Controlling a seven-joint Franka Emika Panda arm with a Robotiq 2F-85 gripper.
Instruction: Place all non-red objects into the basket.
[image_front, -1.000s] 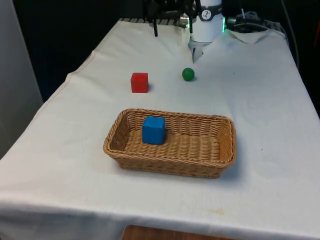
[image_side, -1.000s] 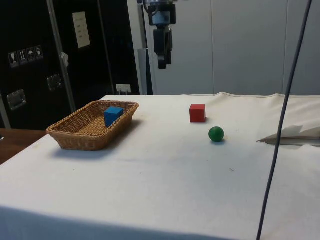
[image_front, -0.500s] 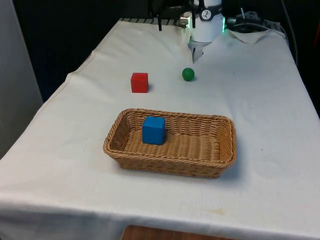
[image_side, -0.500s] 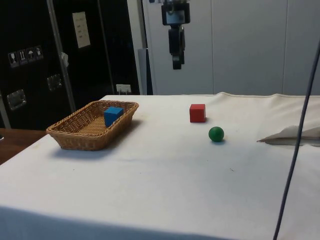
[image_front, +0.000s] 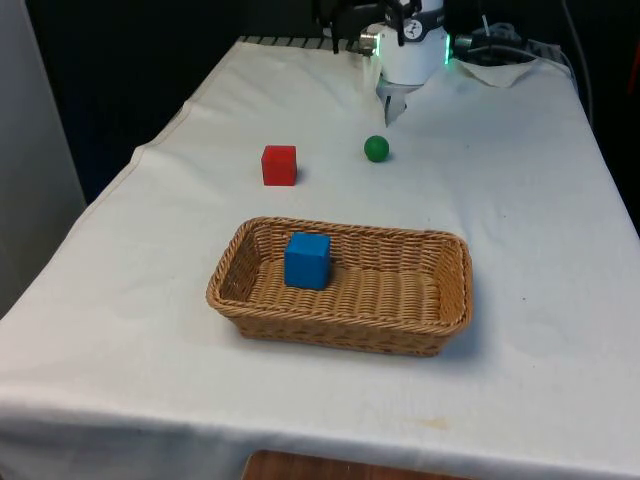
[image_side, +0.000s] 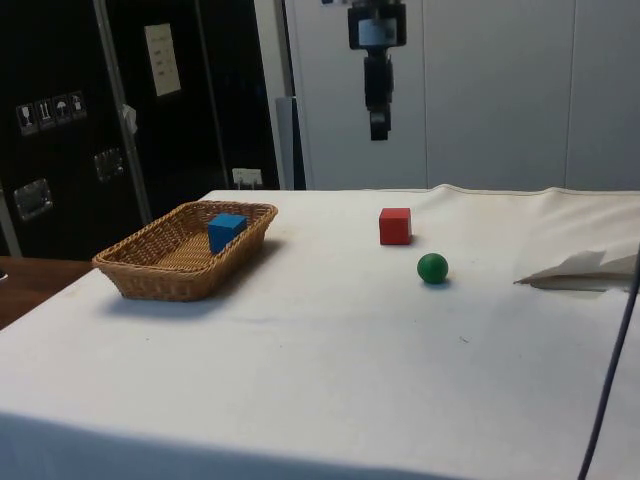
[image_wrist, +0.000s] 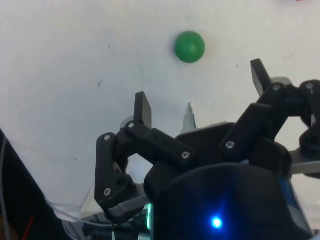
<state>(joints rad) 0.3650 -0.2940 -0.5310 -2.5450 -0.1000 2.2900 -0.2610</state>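
Hand (image_wrist: 201, 89) wide open, empty, aloft.

Basket (image_front: 452, 285) — woven wicker, tan, coarse ribbed weave with a braided rim, matt.
Blue cube (image_front: 307, 260) — smooth painted faces, faint sheen, looks like wood.
Red cube (image_front: 279, 165) — same smooth painted finish, matt to satin.
Green ball (image_front: 376, 149) — smooth, evenly coloured, slight gloss in the wrist view (image_wrist: 189, 47).
Surface (image_front: 520, 200) — covered in white cloth, matt, lightly creased, with a few small specks.
Gripper (image_wrist: 200, 95) — black fingers (image_wrist: 142, 109) of matt hard plastic, linked by small bright metal screws.
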